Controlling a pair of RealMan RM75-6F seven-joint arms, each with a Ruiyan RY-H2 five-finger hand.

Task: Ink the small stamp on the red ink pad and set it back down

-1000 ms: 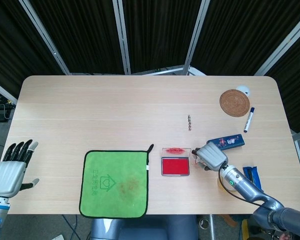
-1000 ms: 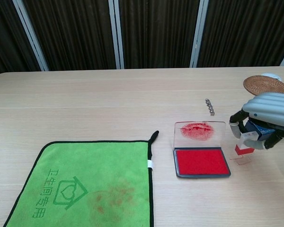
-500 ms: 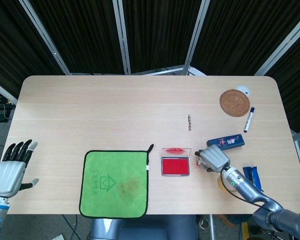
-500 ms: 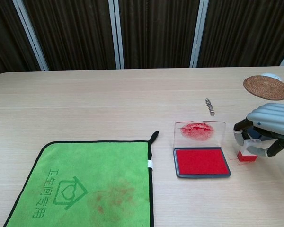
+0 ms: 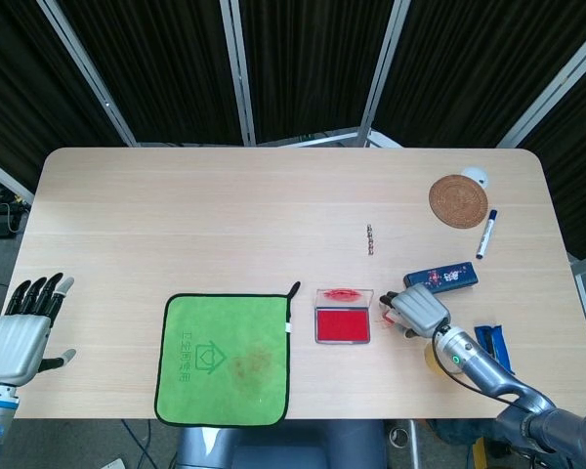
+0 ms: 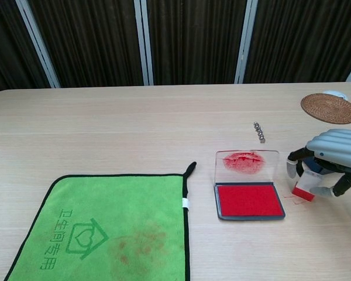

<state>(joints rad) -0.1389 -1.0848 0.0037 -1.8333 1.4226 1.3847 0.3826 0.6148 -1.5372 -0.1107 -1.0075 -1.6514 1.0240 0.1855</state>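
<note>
The red ink pad [image 6: 249, 200] lies open on the table right of centre, its clear lid [image 6: 245, 165] standing up behind it with red smears. Just right of the pad, the small stamp [image 6: 304, 188], clear with a red base, leans tilted with its base on the table. My right hand [image 6: 330, 161] arches over it, thumb on one side and fingers on the other, holding its top. In the head view the right hand [image 5: 417, 310] covers the stamp beside the ink pad [image 5: 343, 324]. My left hand [image 5: 20, 337] is open off the table's front left corner, holding nothing.
A green cloth [image 5: 225, 359] lies left of the pad. A short bead chain [image 5: 370, 238] lies behind the pad. A blue box [image 5: 441, 277], a marker [image 5: 486, 234] and a round woven coaster [image 5: 458, 200] are at the right, with a blue packet [image 5: 492, 346] near the front edge.
My right hand has come down with the stamp from just above the table to the surface right of the pad. The stamp has since tipped from upright to tilted. The left hand stays put.
</note>
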